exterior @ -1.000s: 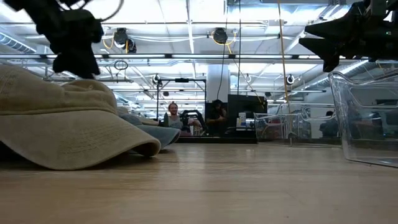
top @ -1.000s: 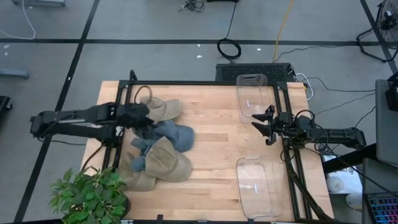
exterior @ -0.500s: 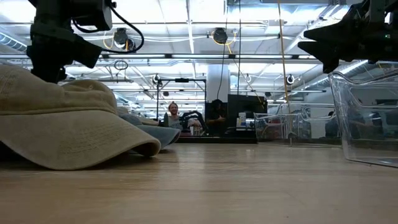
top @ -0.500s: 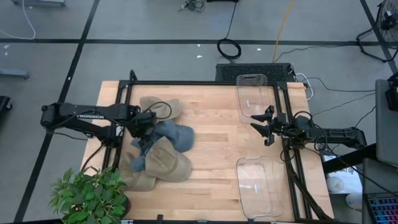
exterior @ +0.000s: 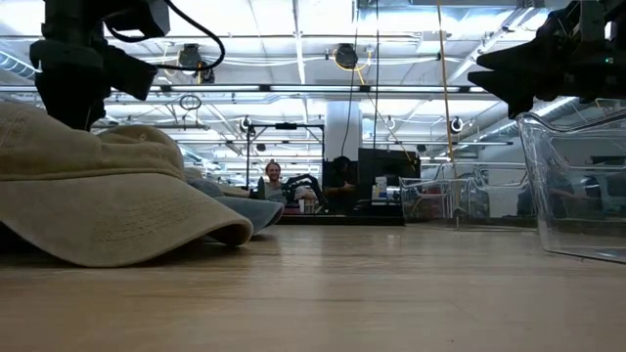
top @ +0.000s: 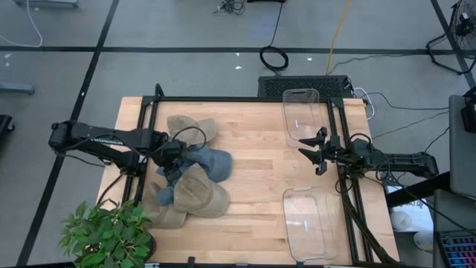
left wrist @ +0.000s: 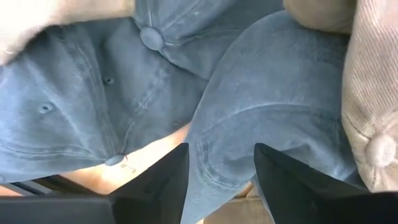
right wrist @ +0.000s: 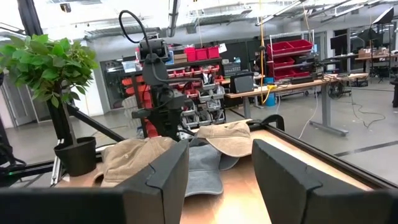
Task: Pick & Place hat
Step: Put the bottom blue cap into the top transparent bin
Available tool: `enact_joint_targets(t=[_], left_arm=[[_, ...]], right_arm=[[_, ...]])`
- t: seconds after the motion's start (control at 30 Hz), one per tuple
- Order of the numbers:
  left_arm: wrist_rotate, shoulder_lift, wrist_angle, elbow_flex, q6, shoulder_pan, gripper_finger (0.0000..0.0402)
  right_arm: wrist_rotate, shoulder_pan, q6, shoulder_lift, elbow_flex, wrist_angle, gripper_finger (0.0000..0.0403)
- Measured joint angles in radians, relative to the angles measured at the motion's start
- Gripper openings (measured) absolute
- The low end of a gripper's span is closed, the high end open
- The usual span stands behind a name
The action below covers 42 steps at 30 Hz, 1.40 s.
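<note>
Several caps lie heaped on the table's left half: a tan one at the far side, blue ones in the middle, tan ones nearer. My left gripper hangs open over the blue caps. In its wrist view its fingers stand on either side of a blue cap's brim, next to a second blue cap. In the low view a tan cap hides the left gripper's lower part. My right gripper waits open above the table's right side. My left gripper comes down on the blue cap's brim edge from above, its open fingers astride it. I cannot tell whether they touch the cloth. The cap lies flat among the others.
Two clear plastic bins stand on the right, one far and one near, with my right gripper between them. A potted plant stands at the near-left corner. Bare wood lies mid-table. People sit in the room beyond.
My left gripper has moved from the far tan cap toward the near edge and come down over the blue caps, tipping to point downward. The caps have kept their places. My right arm has stayed still.
</note>
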Motion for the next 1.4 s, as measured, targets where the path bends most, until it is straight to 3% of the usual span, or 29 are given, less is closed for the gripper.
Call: enact_joint_targets(t=[0.27,0.47,0.77,0.9,1.07,1.23,1.4], left_arm=[[0.018,0.000,0.078,-0.086,-0.064,-0.056,0.0183],[-0.020,0.000,0.187,-0.174,-0.005,-0.085,0.0184],[-0.056,0.000,0.243,-0.198,0.014,-0.085,0.0181],[-0.062,0.000,0.243,-0.198,0.027,-0.085,0.0135],[-0.064,-0.001,0.242,-0.197,0.036,-0.083,0.0018],[-0.065,-0.001,0.224,-0.144,0.042,-0.082,0.0006],[-0.131,-0.001,0.144,-0.002,0.101,-0.085,0.0004]], right_arm=[[-0.003,0.000,0.026,0.000,0.000,0.000,0.0167],[-0.003,0.000,0.021,0.000,0.000,0.001,0.0167],[-0.003,0.000,0.019,0.000,0.000,0.005,0.0167],[-0.003,0.000,0.019,0.000,0.000,0.005,0.0167],[-0.003,0.000,0.018,0.000,0.000,0.005,0.0167],[-0.003,0.000,0.018,0.000,0.000,0.005,0.0167],[-0.003,0.000,0.020,0.000,0.000,0.005,0.0167]])
